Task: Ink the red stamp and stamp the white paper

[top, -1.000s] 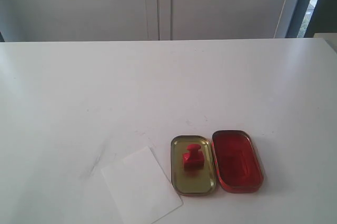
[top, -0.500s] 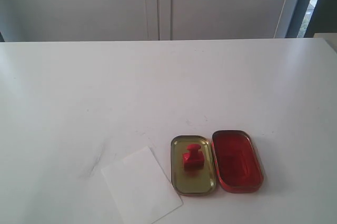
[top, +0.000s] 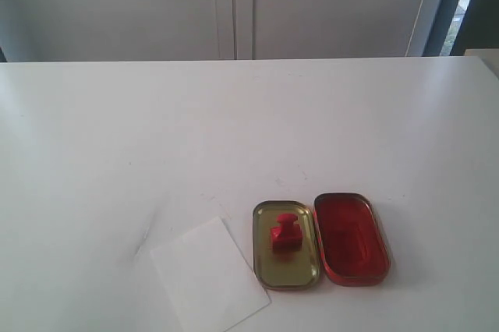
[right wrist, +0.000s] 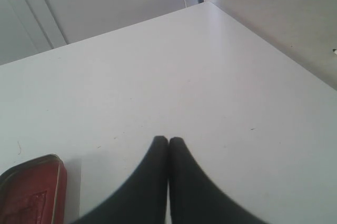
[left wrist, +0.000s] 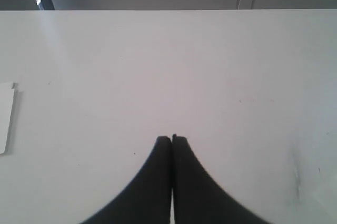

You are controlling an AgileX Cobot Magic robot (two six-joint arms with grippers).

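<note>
Stamp gear appears together only in the exterior view, grouped toward 5 o'clock on the white table [top: 234, 129]. The red stamp [top: 285, 233] stands upright, knob up, inside the gold-coloured oval tin lid [top: 288, 276], its block resting on the lid's floor. The oval red ink pad tin [top: 352, 238] lies open at the lid's 3 o'clock, the two rims touching or nearly so. The white paper [top: 208, 277] lies flat at the lid's 8 o'clock, turned at a slant, with one edge just beside the lid. Grippers show only in the wrist views. The left gripper [left wrist: 171, 139] has its two dark fingers pressed together with nothing between them, above bare table. Only a white sliver [left wrist: 5, 119] appears at the edge of that picture, and whether it is the paper I cannot tell. The right gripper [right wrist: 168, 140] is likewise closed and empty. Its view catches one rounded end of the red tin near the fingers but apart from them, while the stamp, lid and paper stay outside it.
</note>
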